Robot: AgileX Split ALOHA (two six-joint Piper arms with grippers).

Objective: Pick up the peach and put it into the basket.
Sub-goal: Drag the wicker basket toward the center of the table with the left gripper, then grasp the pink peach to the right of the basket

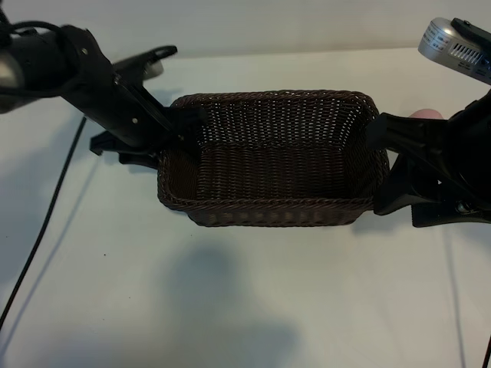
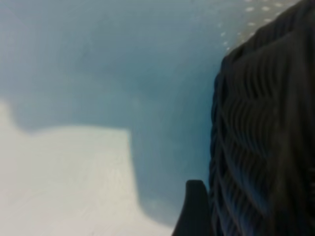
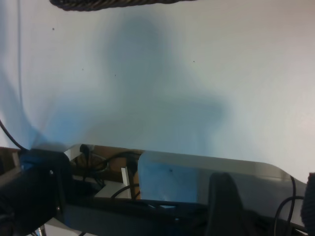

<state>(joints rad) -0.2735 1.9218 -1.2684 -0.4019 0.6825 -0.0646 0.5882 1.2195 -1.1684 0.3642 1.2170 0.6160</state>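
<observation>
The basket (image 1: 268,96) stands upright in the middle of the white surface (image 1: 245,307), open side up. Its long axis runs across from one arm to the other, and nothing lies inside it.

The peach (image 1: 426,113) is not in it yet. Only a pale pink sliver shows on the surface, just past the basket's right end toward the far edge, tucked behind the right arm (too little shows to say which way it points).

The right end effector (image 1: 380,165) hangs at that same end with its two fingers spread and nothing between them. I take it as being there because the fruit is within its reach.

The left end effector (image 1: 173,126) leans down over the basket's left end wall, one finger inside and one outside, perhaps to steady the basket. It is spread, not pressed together.
</observation>
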